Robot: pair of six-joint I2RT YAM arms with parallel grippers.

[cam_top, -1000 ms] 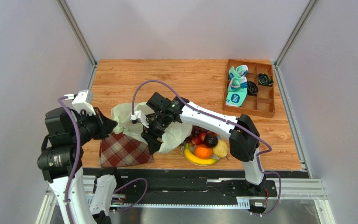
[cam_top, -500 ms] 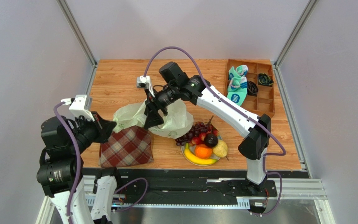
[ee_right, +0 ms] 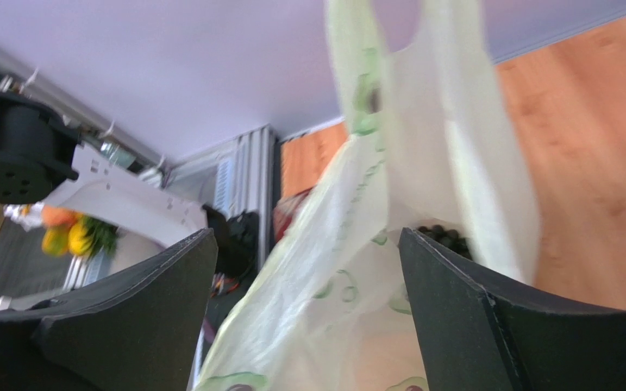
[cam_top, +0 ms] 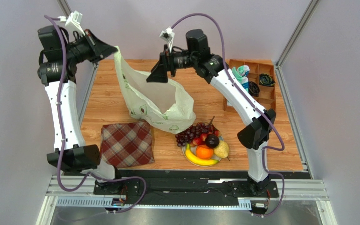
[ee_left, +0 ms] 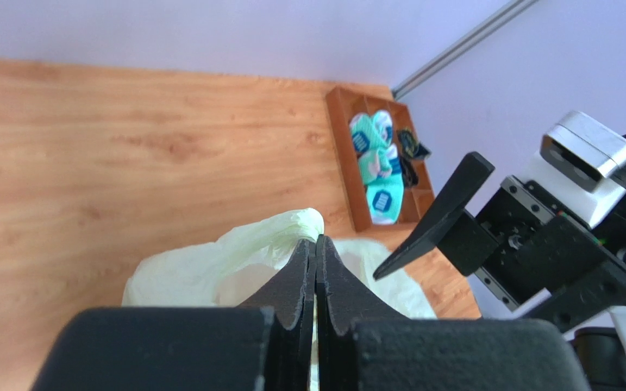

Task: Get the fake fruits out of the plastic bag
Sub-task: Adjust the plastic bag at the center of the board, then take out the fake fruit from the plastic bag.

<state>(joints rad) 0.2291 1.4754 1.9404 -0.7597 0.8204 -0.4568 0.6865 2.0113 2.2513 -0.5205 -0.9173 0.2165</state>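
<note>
The pale cream-green plastic bag (cam_top: 156,101) hangs from my left gripper (cam_top: 114,49), which is raised high at the back left and shut on the bag's top edge (ee_left: 292,228). Its lower end rests on the table beside the fruits. My right gripper (cam_top: 157,75) is open, also raised, with the bag (ee_right: 349,244) hanging beyond its spread fingers (ee_right: 471,318). The fake fruits lie on the plate (cam_top: 189,150): dark grapes (cam_top: 189,134), small red fruits (cam_top: 197,140), plum (cam_top: 212,140), orange (cam_top: 204,151), pear (cam_top: 222,150), banana (cam_top: 198,161). Whether anything is inside the bag is hidden.
A red plaid cloth (cam_top: 126,144) lies at the front left. A wooden compartment tray (cam_top: 251,89) with small packets and cables stands at the back right, and it also shows in the left wrist view (ee_left: 377,167). Grey walls close in the table.
Both arms rose sharply. My left gripper lifted the bag off the table to the back left, so it now hangs stretched. My right gripper moved up and back, open.
</note>
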